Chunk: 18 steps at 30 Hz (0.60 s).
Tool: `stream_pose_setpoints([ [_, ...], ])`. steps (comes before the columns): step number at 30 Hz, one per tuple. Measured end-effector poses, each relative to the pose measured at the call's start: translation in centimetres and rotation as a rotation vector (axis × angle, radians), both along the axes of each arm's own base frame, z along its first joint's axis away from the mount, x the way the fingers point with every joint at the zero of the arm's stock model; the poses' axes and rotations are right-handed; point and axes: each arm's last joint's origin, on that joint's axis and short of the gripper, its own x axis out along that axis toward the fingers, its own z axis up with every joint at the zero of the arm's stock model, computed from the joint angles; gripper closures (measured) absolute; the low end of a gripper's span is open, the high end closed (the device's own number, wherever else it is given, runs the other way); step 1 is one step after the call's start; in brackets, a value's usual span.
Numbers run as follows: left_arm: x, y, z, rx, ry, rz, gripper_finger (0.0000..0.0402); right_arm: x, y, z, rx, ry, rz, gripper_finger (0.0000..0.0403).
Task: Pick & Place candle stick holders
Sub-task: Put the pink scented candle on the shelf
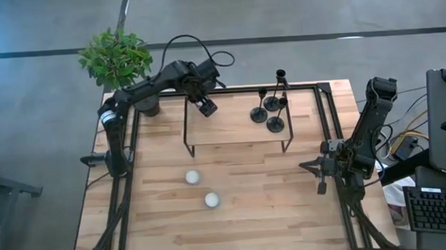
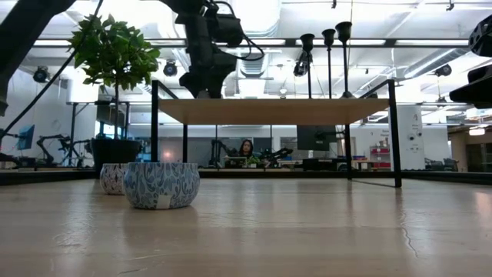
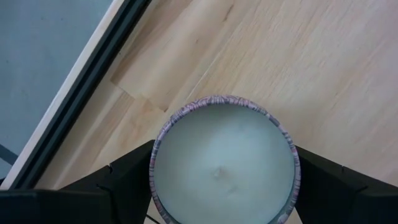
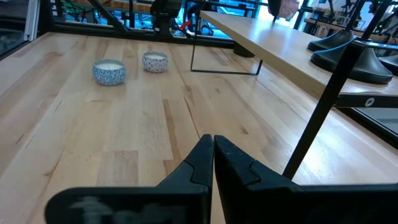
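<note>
- The three black metal candle stick holders stood together on the raised wooden shelf.
- The left gripper, above the shelf, pinched a white candle in a patterned tin.
- Two candles were left on the table.
- The right gripper rested, pressed together.

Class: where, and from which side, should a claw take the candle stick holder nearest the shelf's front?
Grip that candle stick holder by its thin upright stem, probably from the front: its disc base lies flat, the other two crowd behind. The right claw, shut, waits at the table's right; the left claw holds a tealight candle.
</note>
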Motion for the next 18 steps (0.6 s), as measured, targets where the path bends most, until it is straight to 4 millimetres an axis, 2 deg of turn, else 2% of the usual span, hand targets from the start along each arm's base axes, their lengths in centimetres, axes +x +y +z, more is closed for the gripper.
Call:
stream_pose_setpoints([
  [8, -0.01, -0.01, -0.83, -0.012, 0.019, -0.002, 0.0092, 0.00, 0.00, 0.00, 0.000, 0.000, 0.000, 0.0394],
  [18, 0.06, 0.02, -0.83, -0.008, 0.012, -0.012, 0.0092, 0.00, 0.00, 0.00, 0.001, 0.000, 0.000, 0.0394],
])
